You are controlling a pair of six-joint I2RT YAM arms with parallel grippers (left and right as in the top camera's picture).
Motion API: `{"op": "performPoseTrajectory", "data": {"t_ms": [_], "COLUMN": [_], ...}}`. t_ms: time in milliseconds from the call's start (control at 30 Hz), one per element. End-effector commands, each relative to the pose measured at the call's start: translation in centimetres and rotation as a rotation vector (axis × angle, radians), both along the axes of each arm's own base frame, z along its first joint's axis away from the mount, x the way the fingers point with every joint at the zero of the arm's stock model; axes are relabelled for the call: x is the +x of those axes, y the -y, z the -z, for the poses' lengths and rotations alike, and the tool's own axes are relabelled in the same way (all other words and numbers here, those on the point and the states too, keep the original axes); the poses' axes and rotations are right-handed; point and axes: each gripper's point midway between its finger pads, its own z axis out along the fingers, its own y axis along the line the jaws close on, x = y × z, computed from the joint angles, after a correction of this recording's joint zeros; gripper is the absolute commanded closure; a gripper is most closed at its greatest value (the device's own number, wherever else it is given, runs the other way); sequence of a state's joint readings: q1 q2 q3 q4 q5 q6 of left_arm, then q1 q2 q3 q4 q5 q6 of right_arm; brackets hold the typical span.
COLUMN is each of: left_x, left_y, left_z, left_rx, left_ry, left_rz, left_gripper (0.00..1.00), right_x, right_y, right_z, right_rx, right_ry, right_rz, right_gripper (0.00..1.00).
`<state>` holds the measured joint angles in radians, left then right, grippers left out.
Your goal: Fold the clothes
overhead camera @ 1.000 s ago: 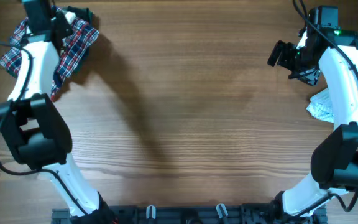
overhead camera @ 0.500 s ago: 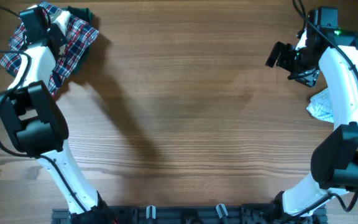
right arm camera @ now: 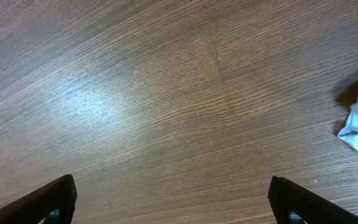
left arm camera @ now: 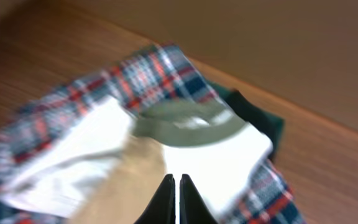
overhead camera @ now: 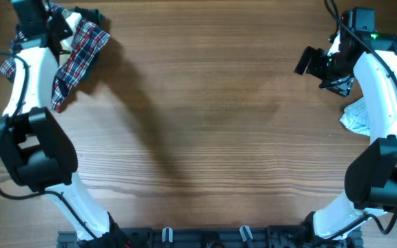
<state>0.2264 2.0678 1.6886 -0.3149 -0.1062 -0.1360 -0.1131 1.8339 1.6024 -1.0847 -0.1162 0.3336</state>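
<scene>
Plaid cloth [overhead camera: 78,52], red, navy and white, lies heaped in the upper left corner of the overhead frame, and that's where the left arm is working. On the left wrist view the left pincer [left arm camera: 173,186] has its jaws pressed flat together, a thin dark wedge at the bottom centre. It points straight at the cream-white top [left arm camera: 229,155]. Whether any fabric is nipped between those tips can't be told. The cream-white top sits on the plaid cloth, its olive edge [left arm camera: 188,121] curving across the middle of the frame. A tan-beige part [left arm camera: 129,180] spreads out lower left, just beside the jaws. A dark green garment [left arm camera: 260,118] peeks out behind the top, toward the upper right. This view is blurred.

Over to the upper right of the overhead frame: the right pincer [right arm camera: 171,182] hangs above bare wood with jaws spread wide, one finger in each bottom corner of its wrist view, nothing between them. The pale blue striped garment [overhead camera: 351,118] lies crumpled at the right edge of the bench [overhead camera: 205,124], partly hidden under the right arm and well apart from the pile on the left.
</scene>
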Motion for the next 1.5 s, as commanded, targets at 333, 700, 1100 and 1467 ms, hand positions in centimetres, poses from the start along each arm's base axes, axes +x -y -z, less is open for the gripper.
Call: {"op": "performPoseTrajectory", "data": {"t_ms": [333, 700, 1100, 1467], "left_x": [1.2, 0.3, -2.0, -1.3], "left_y": [1.1, -1.9, -6.7, -6.5], "left_z": [6.7, -2.7, 6.3, 2.8], "left_rx": [-0.062, -0.017, -0.070, -0.047], "left_ry": [-0.074, 0.100, -0.086, -0.012], "left_rz": [0.023, -0.028, -0.121, -0.112], "left_gripper": [0.96, 0.94, 0.92, 0.91], "right_x": [0.1, 0.1, 0.1, 0.3], "right_y": [-0.3, -0.3, -0.3, -0.7], "right_z": [-1.4, -1.4, -1.4, -1.5], "right_rx": [0.007, 0.007, 0.008, 0.030], "right_ry": [0.036, 0.033, 0.034, 0.046], "right_rz": [-0.023, -0.023, -0.023, -0.030], "right_gripper": [0.00, 0.00, 0.00, 0.00]}}
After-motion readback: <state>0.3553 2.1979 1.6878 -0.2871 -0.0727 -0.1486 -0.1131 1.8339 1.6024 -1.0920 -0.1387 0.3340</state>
